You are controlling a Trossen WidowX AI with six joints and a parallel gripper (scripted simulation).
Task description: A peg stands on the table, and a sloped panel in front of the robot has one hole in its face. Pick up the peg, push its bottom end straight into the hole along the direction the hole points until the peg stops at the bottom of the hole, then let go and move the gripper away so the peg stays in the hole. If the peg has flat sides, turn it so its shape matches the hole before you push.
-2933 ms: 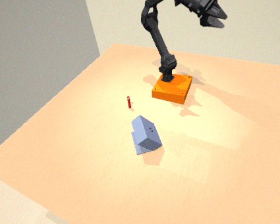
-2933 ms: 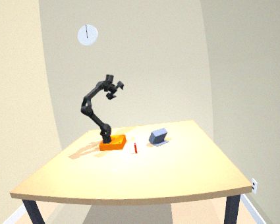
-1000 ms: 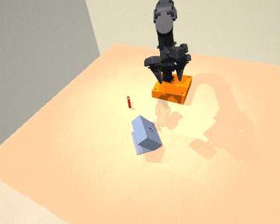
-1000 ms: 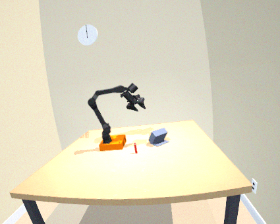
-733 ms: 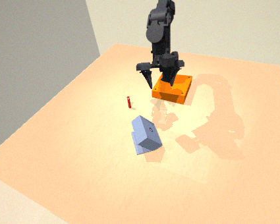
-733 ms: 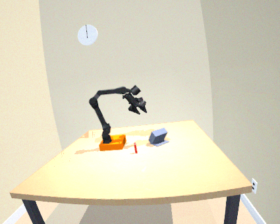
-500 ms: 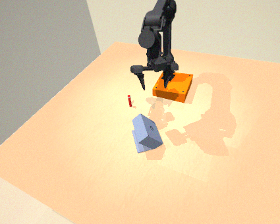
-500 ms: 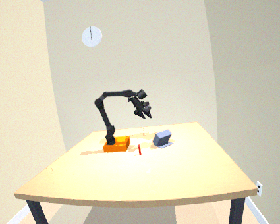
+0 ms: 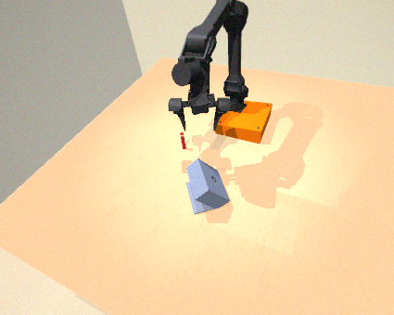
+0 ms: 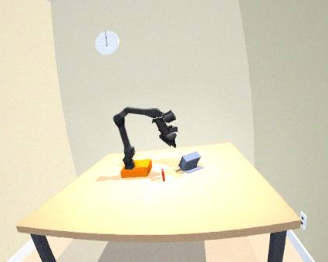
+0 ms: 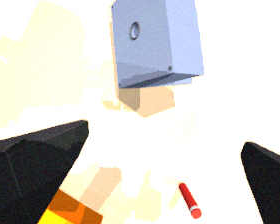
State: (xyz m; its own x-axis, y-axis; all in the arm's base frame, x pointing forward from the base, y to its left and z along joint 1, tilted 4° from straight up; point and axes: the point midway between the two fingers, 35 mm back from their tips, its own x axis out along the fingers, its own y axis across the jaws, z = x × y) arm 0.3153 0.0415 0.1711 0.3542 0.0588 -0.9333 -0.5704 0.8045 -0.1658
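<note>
Below the wide-open claw [image 9: 199,121], the red peg [image 9: 183,141] stands untouched

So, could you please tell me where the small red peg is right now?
In the top view the small red peg stands upright on the table, between the open gripper above it and the sloped blue-grey panel in front.

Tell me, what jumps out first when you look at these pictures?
The dark robot arm rises from its bright orange base and bends over the table, its gripper hanging with jaws wide apart and nothing in them. Below stands a tiny red peg, and beside it a pale blue sloped panel with one hole.
</note>
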